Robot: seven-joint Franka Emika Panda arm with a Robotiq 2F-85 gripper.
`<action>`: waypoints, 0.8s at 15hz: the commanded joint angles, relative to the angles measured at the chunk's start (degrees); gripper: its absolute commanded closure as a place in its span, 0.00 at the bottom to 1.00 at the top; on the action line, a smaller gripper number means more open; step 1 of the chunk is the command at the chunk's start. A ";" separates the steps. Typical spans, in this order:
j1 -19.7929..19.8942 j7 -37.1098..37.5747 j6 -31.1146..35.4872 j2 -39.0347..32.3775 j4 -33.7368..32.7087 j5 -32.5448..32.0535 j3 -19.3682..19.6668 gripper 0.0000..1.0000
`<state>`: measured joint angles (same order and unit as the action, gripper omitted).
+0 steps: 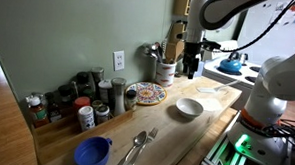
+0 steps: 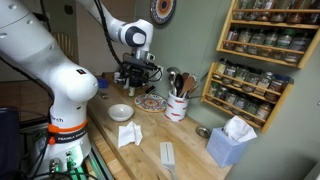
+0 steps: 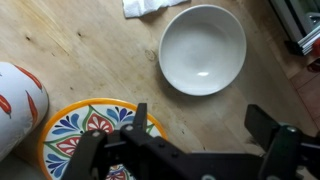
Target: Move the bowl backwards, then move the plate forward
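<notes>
The bowl [image 3: 203,49] is seen empty and upright on the wooden worktop [image 3: 80,50]. It sits just beside the plate [image 3: 90,135], with a strip of bare wood between them. In an exterior view the bowl [image 1: 189,108] lies nearer the open edge and the plate [image 1: 145,93] closer to the wall.

The bowl is judged to be glazed ceramic: stiff, fairly light, smooth enough to slip, and liable to chip if knocked. A pinch across the rim is suggested, with one finger inside the wall and one outside. Its full width looks too much for a grasp around it.

The plate is flat and low-edged, so little is offered for pinching, and sliding is likely to serve better.

The gripper [image 3: 200,115] is held above the worktop, over the gap between plate and bowl, with its jaws spread fully wide and nothing in them.

Further out, a crumpled napkin [image 3: 150,6] lies beyond the bowl, and a utensil crock [image 1: 165,70] stands by the wall near the plate. Neither move has been made yet.
</notes>
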<state>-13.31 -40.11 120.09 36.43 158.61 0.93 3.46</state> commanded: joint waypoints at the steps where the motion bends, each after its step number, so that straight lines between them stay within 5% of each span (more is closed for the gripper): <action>1: -1.61 -1.77 7.36 -8.22 -0.09 0.90 -0.06 0.00; 12: -1.70 -23.50 23.86 -25.87 -0.12 -3.43 -2.59 0.00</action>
<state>-15.50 -56.69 140.04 14.22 158.55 -1.78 1.64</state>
